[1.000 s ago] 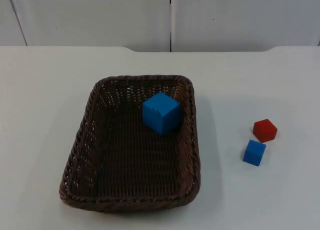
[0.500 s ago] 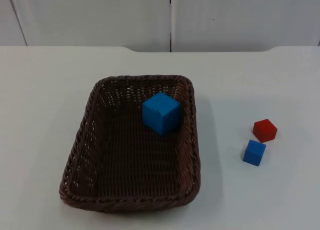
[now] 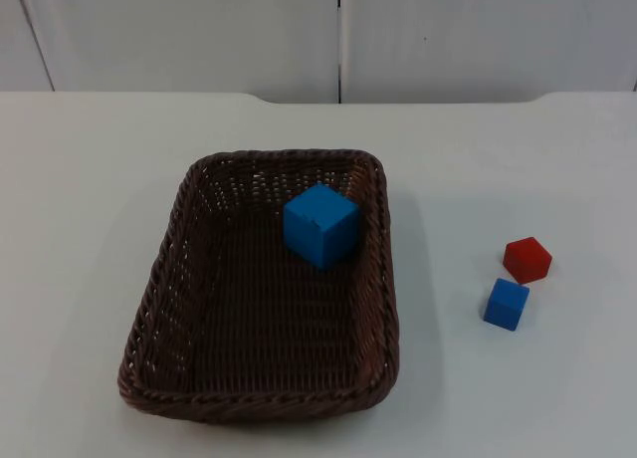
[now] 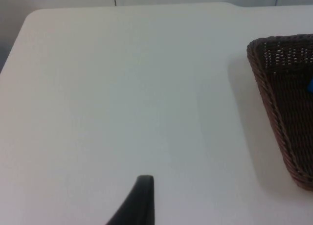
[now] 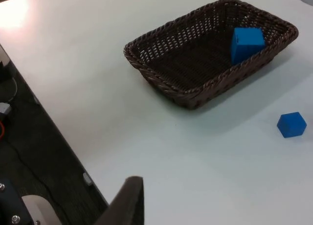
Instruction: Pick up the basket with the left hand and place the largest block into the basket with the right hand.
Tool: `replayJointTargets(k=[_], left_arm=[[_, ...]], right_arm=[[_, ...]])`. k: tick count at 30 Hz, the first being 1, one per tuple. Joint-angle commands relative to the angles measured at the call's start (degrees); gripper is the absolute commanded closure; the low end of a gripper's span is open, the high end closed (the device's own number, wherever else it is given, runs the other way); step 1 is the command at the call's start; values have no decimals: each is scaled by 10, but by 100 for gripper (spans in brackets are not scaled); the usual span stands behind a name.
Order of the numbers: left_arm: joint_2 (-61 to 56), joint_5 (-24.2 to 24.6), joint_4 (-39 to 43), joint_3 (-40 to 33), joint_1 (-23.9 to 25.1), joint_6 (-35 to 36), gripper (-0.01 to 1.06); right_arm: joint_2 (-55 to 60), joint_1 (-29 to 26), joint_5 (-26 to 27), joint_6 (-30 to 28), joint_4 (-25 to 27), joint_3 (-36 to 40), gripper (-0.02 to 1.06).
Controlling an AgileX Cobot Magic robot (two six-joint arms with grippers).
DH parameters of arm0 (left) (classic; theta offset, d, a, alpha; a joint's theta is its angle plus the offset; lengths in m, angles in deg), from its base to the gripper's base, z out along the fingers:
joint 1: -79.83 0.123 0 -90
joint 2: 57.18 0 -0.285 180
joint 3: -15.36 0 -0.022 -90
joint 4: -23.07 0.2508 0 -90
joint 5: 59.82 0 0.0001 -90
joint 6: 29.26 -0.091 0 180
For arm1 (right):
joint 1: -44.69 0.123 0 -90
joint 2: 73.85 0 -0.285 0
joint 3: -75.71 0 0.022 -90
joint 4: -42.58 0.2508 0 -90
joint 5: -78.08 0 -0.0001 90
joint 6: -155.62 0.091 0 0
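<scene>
Seeing basket [image 3: 261, 289]: large blue block [image 3: 320, 224] inside, well ahead of our right gripper [image 5: 128, 200].
Left gripper [image 4: 139, 200]: high up, well short of basket and to its left.
Grip: we hold nothing.

The white surface [image 3: 90, 179] runs far to a grey wall [image 3: 199, 30]. A brown basket [image 3: 169, 269] sits on it near the middle, slightly left, reaching toward the near edge. Well apart to its right lie two small blocks: a red block [image 3: 527, 259] and, just beside it on the near side, a small blue block [image 3: 507, 304], the two close together but not clearly touching.
</scene>
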Motion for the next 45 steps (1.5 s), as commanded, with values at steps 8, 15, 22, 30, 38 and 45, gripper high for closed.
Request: replayJointTargets(k=[8,15,22,30,38,45], left_arm=[[-2,-6,0,-6,1,3,8],[-2,-6,0,-6,1,2,8],[-2,-6,-7,-6,1,-10,0],[-2,-6,-8,-6,1,-10,0],[-2,-6,-8,-6,1,-10,0],[-2,-6,-8,-6,1,-10,0]], right_arm=[[-2,-1,1,0,-1,0,-1],[-2,-1,1,0,-1,0,-1],[-2,-1,1,0,-1,0,-1],[-2,-1,1,0,-1,0,-1],[-2,-1,2,0,-1,0,-1],[-2,-1,2,0,-1,0,-1]])
